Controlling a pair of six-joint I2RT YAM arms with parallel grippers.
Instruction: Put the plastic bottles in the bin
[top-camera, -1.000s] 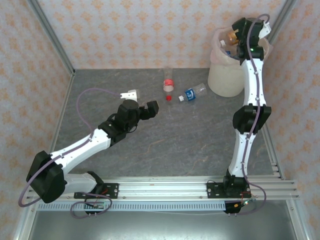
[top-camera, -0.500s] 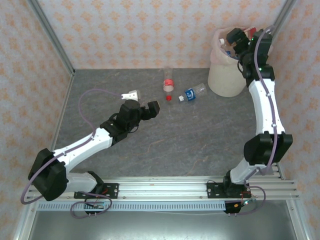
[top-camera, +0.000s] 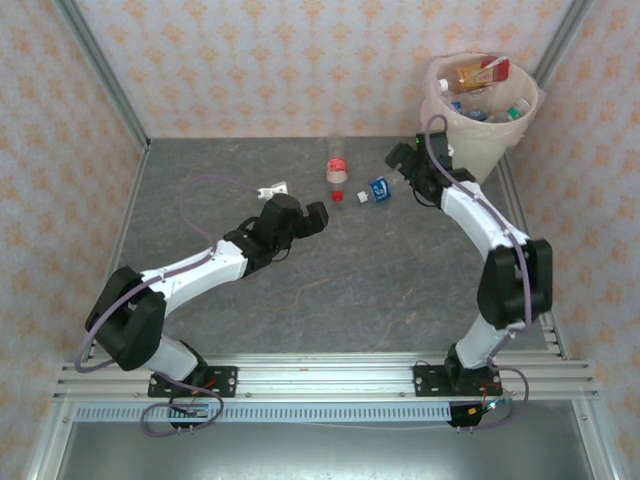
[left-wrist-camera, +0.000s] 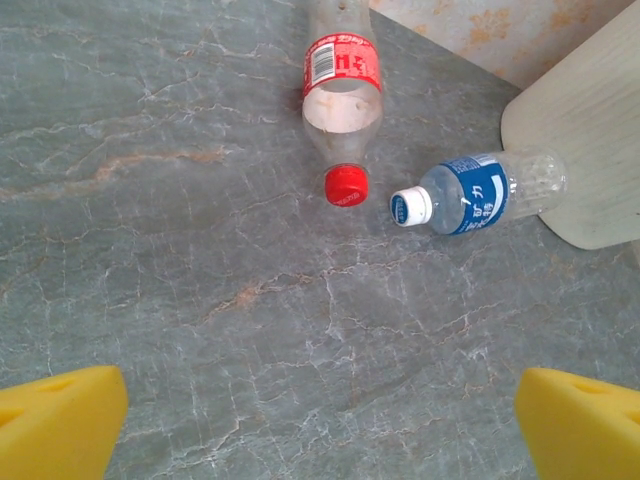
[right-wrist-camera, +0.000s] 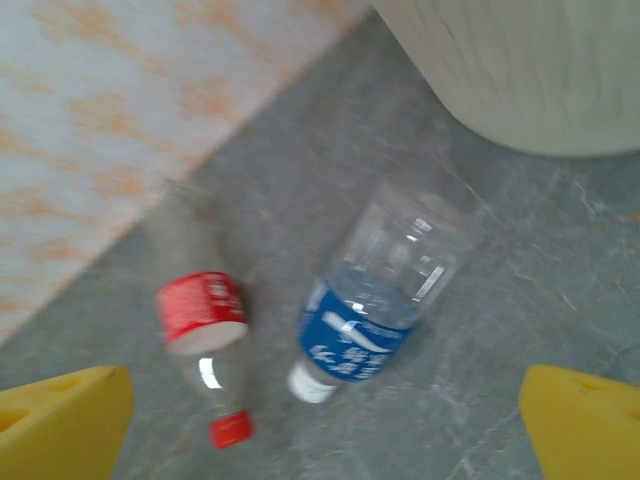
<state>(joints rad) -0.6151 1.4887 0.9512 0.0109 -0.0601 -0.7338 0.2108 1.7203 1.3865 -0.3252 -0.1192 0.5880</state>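
Observation:
Two plastic bottles lie on the grey table. One is clear with a red label and red cap (top-camera: 336, 170) (left-wrist-camera: 342, 90) (right-wrist-camera: 201, 310); the other is clear with a blue label and white cap (top-camera: 379, 188) (left-wrist-camera: 478, 193) (right-wrist-camera: 378, 300). The cream bin (top-camera: 487, 142) (left-wrist-camera: 590, 140) (right-wrist-camera: 530, 70), lined with a pale pink bag, stands at the back right and holds several bottles. My left gripper (top-camera: 319, 213) (left-wrist-camera: 320, 425) hovers open a short way in front of the red-capped bottle. My right gripper (top-camera: 401, 164) (right-wrist-camera: 320, 420) hangs open just above the blue-label bottle, beside the bin.
Patterned walls with metal frame posts close in the table at the back and sides. Bare grey table surface lies in front of the two bottles. The bin's wall stands close to the blue-label bottle's base.
The right arm swung down from over the bin to well above the table beside the blue-label bottle. The left arm reached a little further toward the two bottles. Both bottles stayed put.

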